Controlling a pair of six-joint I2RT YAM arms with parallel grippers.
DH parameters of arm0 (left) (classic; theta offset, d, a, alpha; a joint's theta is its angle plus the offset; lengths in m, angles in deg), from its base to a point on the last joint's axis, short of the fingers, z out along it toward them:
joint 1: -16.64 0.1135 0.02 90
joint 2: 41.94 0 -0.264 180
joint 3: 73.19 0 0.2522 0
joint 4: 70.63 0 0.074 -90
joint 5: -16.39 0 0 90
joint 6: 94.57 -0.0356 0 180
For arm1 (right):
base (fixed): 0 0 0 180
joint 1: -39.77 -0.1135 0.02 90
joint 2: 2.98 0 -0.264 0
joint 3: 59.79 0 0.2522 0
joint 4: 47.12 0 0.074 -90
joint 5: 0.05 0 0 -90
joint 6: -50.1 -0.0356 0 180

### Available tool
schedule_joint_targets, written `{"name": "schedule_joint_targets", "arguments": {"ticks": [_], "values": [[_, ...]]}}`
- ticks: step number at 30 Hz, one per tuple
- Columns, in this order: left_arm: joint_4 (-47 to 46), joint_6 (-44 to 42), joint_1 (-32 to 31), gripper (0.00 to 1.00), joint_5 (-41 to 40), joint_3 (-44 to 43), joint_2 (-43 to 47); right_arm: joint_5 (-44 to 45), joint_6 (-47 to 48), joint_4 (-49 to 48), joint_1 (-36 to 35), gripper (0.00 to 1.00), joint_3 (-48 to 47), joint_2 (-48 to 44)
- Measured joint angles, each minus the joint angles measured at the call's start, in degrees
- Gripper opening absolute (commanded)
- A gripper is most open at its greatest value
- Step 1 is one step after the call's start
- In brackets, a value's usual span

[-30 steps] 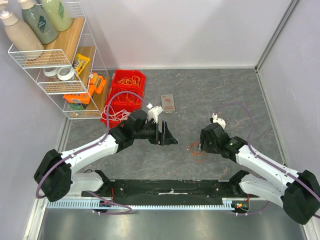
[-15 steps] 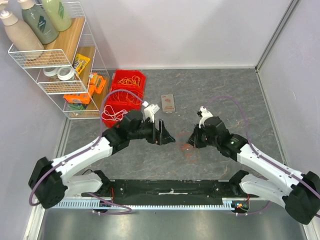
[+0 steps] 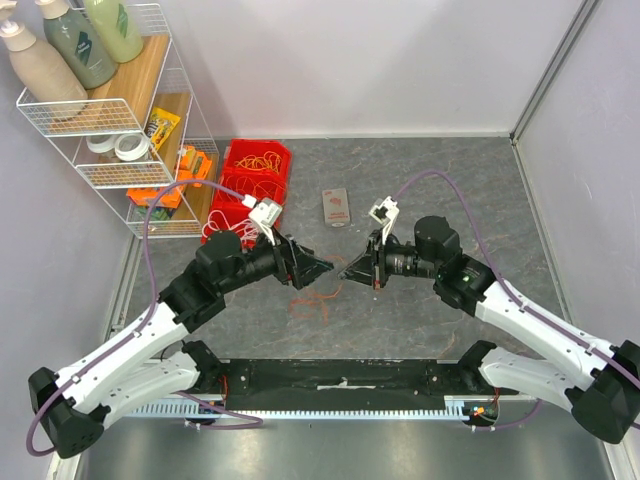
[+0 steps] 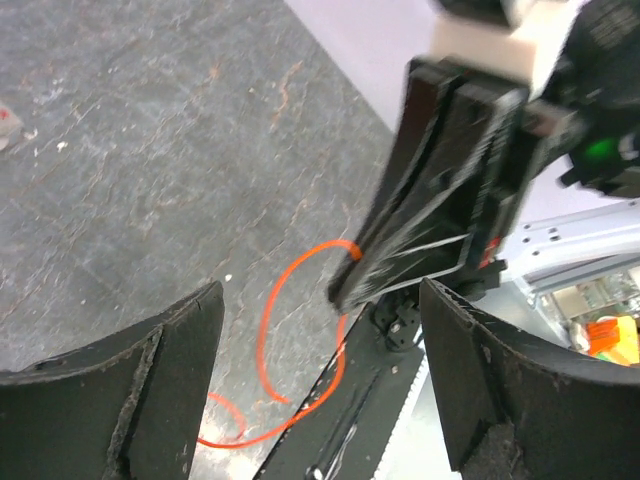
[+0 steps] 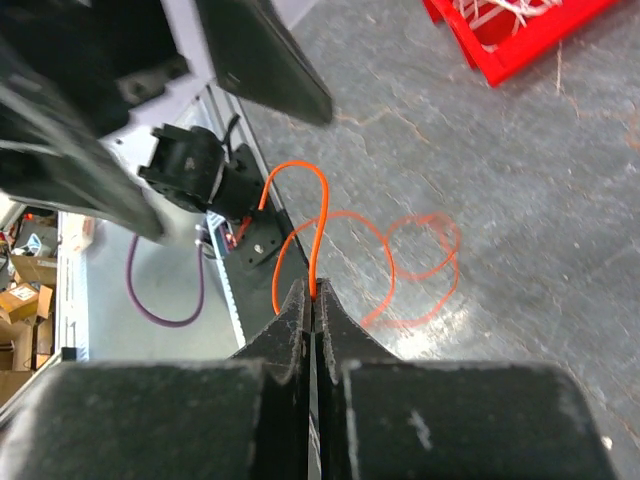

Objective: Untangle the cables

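A thin orange cable [image 5: 318,215] rises in a loop from the tips of my right gripper [image 5: 312,292], which is shut on it. The rest of the cable trails in loose coils [image 3: 312,302] on the dark tabletop between the two grippers. My left gripper [image 4: 320,300] stands open and level, pointing at the right gripper [image 4: 345,290] from a short distance, with nothing between its fingers [image 4: 170,350]. In the top view the left gripper [image 3: 318,268] and right gripper [image 3: 350,272] face each other tip to tip near the table's middle.
A red bin [image 3: 250,185] holding more orange and white cables sits at the back left, next to a white wire rack [image 3: 120,130] with bottles and tape. A small flat card [image 3: 337,207] lies behind the grippers. The black base rail [image 3: 340,378] runs along the near edge.
My right gripper has shut on the orange cable and carried it left and up off the table. The left gripper has drawn back to the left, staying open.
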Motion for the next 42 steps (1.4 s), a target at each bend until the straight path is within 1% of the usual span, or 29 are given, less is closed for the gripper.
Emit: {"name": "schedule_joint_targets", "arguments": {"ticks": [2, 5, 10, 14, 15, 17, 18, 20, 21, 22, 23, 24, 26, 28, 31, 34, 38, 42], "values": [[0.44, -0.9, 0.0, 0.76, 0.04, 1.14, -0.42, -0.83, -0.59, -1.11, 0.02, 0.0, -0.94, 0.0], [0.98, -1.49, 0.0, 0.71, -0.44, 2.43, -0.37, -0.87, -0.98, -1.73, 0.0, 0.0, -2.89, 0.24], [2.82, -1.51, 0.0, 0.73, -3.8, 2.58, 0.09, -0.15, -1.38, -1.55, -0.11, 0.0, -4.44, 2.69], [4.83, -1.44, 0.0, 0.78, -8.24, 3.28, 2.29, 2.51, -2.4, -1.22, -1.31, 0.01, -2.29, 4.72], [5.66, -1.42, 0.0, 0.79, -9.84, 3.45, 3.08, 3.04, -2.75, -1.18, -1.81, 0.05, -1.57, 5.2], [7.32, -1.36, 0.0, 0.83, -12.72, 3.58, 4.15, 3.82, -4.02, -1.4, -3.34, 0.16, 0.39, 6.86], [7.85, -1.33, 0.0, 0.84, -13.97, 3.58, 4.26, 4.07, -4.85, -2.05, -4.17, 0.23, 1.53, 7.93], [8.83, -1.27, 0.0, 0.89, -15.37, 3.58, 3.65, 4.46, -6.47, -3.06, -5.57, 0.39, 4.07, 10.86], [9.38, -1.27, 0.0, 0.9, -15.63, 3.58, 2.91, 4.52, -7.17, -3.08, -5.92, 0.52, 4.98, 12.02], [9.81, -1.25, 0.0, 0.9, -15.76, 3.58, 2.14, 4.83, -7.52, -2.51, -6.16, 0.61, 5.81, 13.25], [10.32, -1.25, 0.0, 0.9, -15.69, 3.56, 0.44, 5.25, -7.89, -1.6, -6.14, 0.67, 6.1, 14.01], [10.71, -1.25, 0.0, 0.9, -15.65, 3.52, -0.92, 6.23, -7.61, -0.13, -6.14, 0.76, 6.1, 14.53], [12.68, -1.22, 0.0, 0.9, -15.21, 2.73, -6.29, 8.66, -6.12, 3.02, -5.84, 0.85, 5.55, 14.47], [14.49, -1.18, 0.0, 0.88, -14.73, 1.64, -11.96, 11.04, -4.9, 6.03, -5.03, 0.91, 4.33, 13.79], [17.73, -1.01, 0.0, 0.87, -13.6, 0.7, -21.0, 14.56, -2.25, 10.21, -2.1, 0.92, 3.15, 10.36], [20.11, -0.92, -0.57, 0.84, -12.94, 0.63, -27.15, 17.64, 0.04, 13.73, 1.09, 0.93, 2.99, 5.46], [22.77, -0.55, -3.91, 0.83, -14.14, -1.03, -32.24, 18.91, 1.36, 15.85, 1.84, 0.93, 2.99, 2.54], [24.76, 1.51, -8.57, 0.84, -18.08, -5.4, -36.89, 18.91, 1.73, 16.39, 1.81, 0.92, 2.99, 2.58]]}}
